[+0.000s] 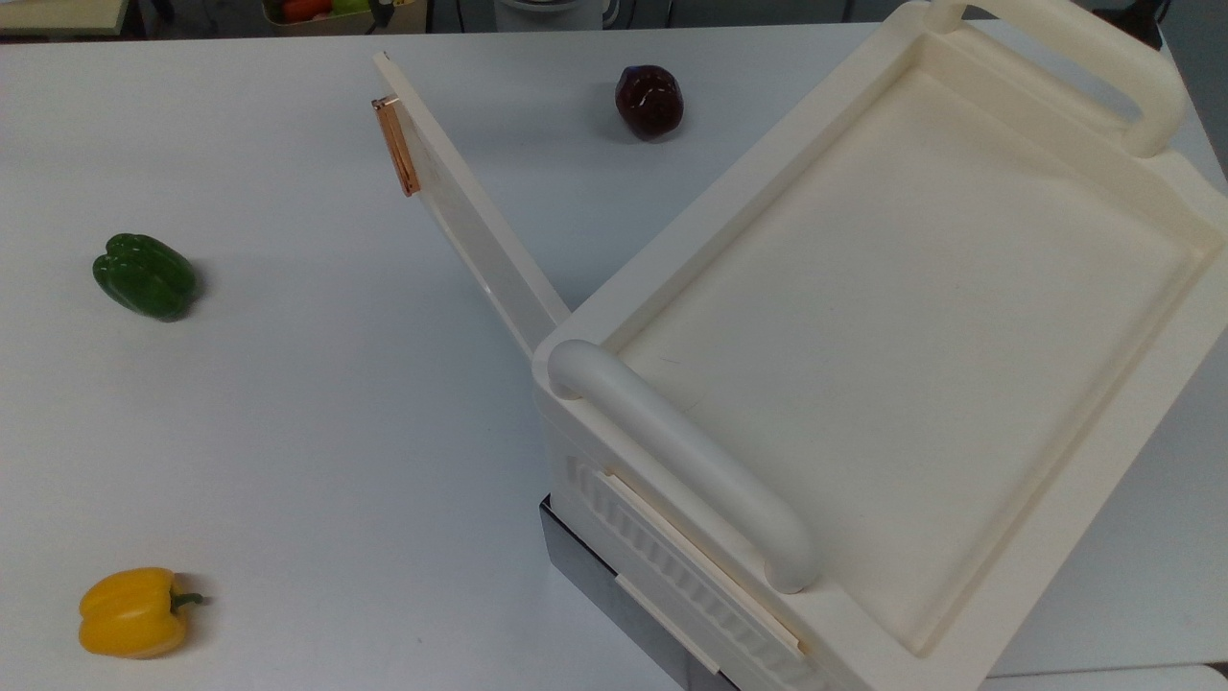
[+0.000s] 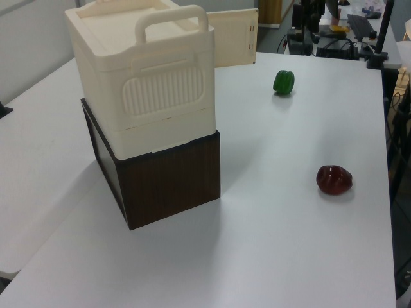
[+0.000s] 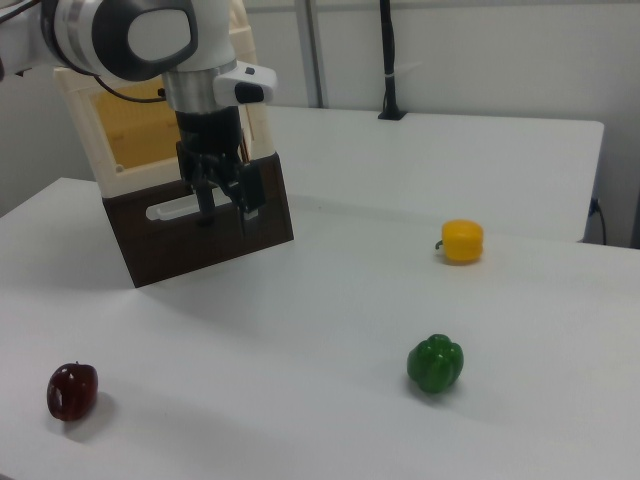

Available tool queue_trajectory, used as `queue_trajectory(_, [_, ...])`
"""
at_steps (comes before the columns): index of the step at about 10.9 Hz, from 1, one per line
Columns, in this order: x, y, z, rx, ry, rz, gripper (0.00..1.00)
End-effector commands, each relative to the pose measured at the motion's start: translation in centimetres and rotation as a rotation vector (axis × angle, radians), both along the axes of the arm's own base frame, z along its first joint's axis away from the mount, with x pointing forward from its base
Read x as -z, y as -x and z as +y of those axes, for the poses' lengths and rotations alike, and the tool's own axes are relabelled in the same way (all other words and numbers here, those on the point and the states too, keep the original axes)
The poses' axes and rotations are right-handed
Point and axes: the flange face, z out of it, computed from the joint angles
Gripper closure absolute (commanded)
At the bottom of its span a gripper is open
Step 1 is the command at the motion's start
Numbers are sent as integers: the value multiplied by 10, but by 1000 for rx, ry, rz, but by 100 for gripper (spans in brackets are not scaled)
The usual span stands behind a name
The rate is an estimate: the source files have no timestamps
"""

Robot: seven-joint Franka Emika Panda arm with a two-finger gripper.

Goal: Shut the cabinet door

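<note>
While cabinet door point(image 1: 460, 216) stands ajar | end effector point(image 3: 226, 208) points down | fingers apart

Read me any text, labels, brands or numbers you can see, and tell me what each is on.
None can be read: the cabinet, the cabinet door, the gripper and the two peppers and apple on the table carry no legible words, numbers or signs.

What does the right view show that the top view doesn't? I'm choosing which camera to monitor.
Right view alone: the gripper, open, in front of the cabinet's dark base, and the cabinet's yellowish interior. Top view alone: the cabinet door swung open, its copper handle, the recessed top. Both: the green pepper, yellow pepper, dark red apple.
</note>
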Motion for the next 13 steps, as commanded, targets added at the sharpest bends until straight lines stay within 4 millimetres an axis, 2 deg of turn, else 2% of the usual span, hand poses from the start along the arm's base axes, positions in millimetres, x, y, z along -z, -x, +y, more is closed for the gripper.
queue_trajectory(1, [-6, 5, 0, 7, 18, -24, 0])
queue_trajectory(13, [1, 1, 2, -59, 12, -12, 0])
